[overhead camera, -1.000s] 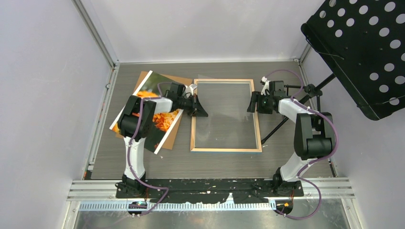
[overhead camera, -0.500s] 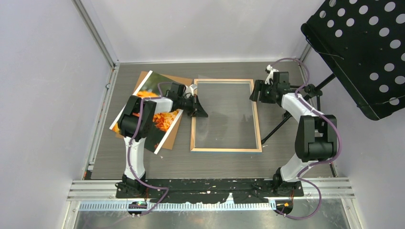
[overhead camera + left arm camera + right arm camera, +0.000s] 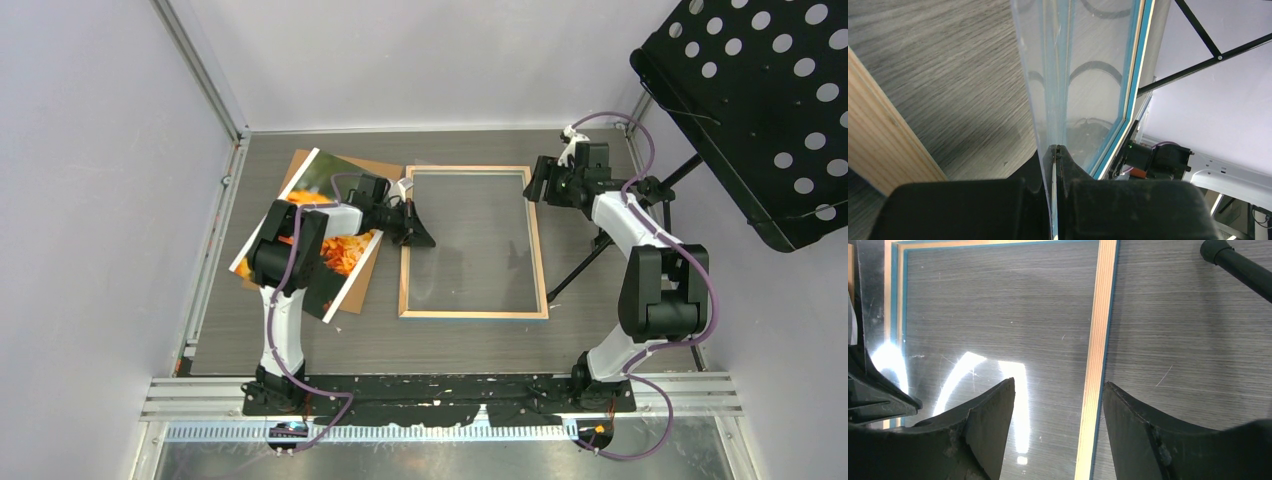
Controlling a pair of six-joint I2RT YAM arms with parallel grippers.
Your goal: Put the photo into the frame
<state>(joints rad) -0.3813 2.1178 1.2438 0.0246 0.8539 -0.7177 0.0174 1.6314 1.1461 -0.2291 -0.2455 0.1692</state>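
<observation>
My left gripper is clamped on the clear pane at the frame's 9 o'clock rail, likely tipping it up for access. Right gripper, jaws apart, hovers above the 2 o'clock rail. Photo lies at 9 o'clock on the backing board.

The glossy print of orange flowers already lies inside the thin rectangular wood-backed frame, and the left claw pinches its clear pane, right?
No. The top view shows the glossy print of orange flowers outside the thin rectangular wood-backed frame, on a plain brown board to its left. The left gripper does pinch the clear pane.
</observation>
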